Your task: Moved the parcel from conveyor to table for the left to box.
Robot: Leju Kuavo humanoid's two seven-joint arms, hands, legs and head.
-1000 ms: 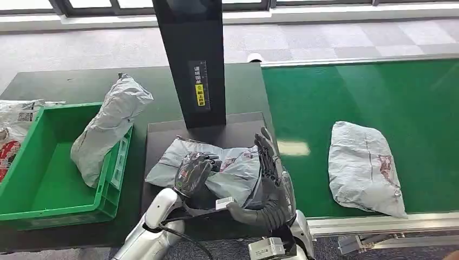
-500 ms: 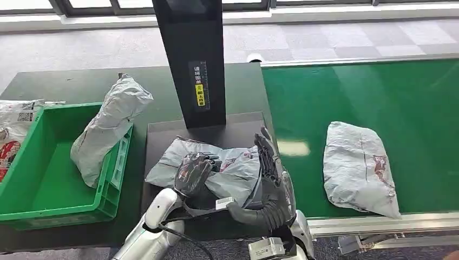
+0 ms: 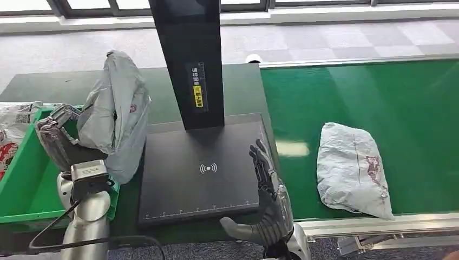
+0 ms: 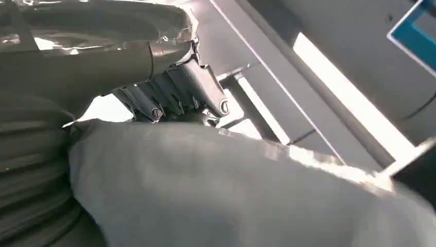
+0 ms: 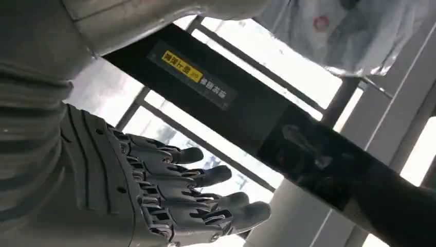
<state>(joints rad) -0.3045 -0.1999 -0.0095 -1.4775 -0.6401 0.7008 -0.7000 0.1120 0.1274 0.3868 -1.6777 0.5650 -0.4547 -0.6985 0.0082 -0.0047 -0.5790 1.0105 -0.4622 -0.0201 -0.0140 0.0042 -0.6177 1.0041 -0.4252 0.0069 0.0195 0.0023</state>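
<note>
Over the green bin [image 3: 21,179], the left robot hand [image 3: 57,142] grips the parcel [image 3: 115,116]; right robot hand [image 3: 268,187] spread, empty.

Held parcel [image 3: 116,108]: crinkled grey plastic film, slightly glossy. Scanner pad [image 3: 203,173]: matt black, smooth. Conveyor belt [image 3: 379,92]: green, matt, with brushed metal edging. Crate [image 3: 32,184]: green moulded plastic. Left hand [image 3: 57,142]: dark, segmented, semi-gloss.

A black scanner pad [image 3: 200,179] lies below its upright black post [image 3: 187,59].
</note>
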